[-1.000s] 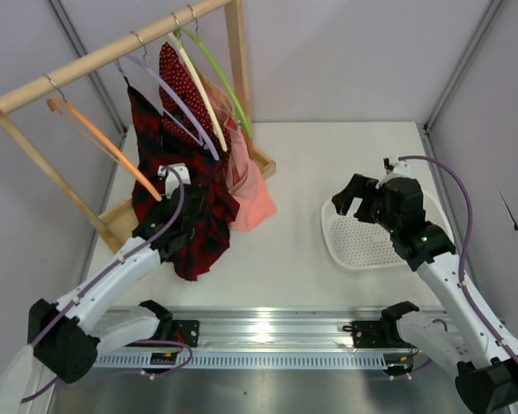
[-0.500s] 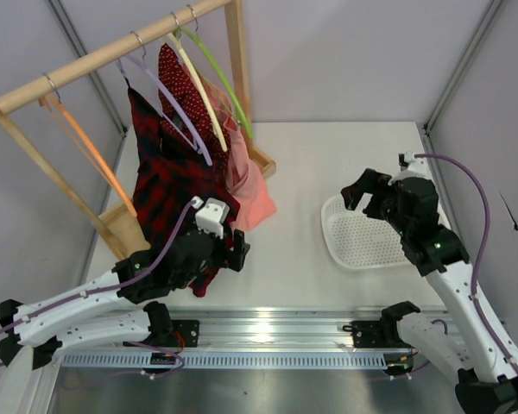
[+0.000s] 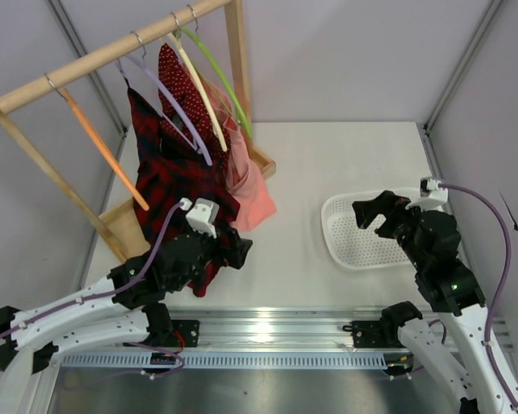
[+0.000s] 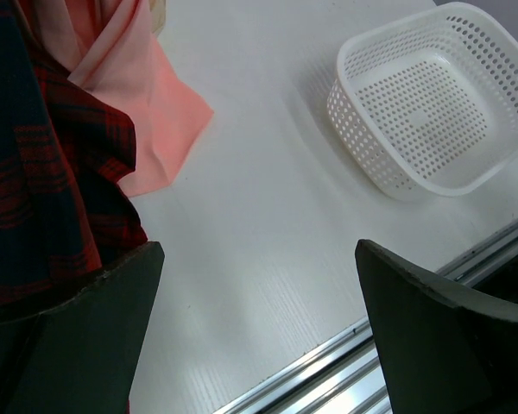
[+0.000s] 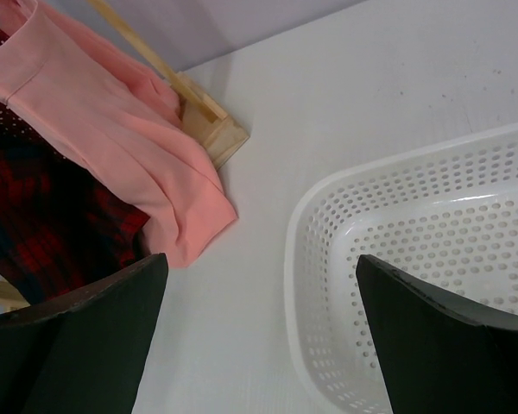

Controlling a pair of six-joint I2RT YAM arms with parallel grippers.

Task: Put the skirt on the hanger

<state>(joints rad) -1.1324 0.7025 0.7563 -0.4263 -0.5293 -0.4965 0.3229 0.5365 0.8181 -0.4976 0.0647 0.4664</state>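
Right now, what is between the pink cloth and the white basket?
Only bare table lies between the pink garment and the basket; the left wrist view shows it.

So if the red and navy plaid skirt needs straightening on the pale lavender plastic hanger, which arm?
Left, probably. The left gripper, open, sits right beside the plaid skirt hanging from the lavender hanger; the right gripper, also open, hovers over the white perforated basket, further off.

Bright, even light, seemingly overhead: soft shadows, glare on the metal rail (image 3: 259, 332), blurred wrist-view foregrounds.
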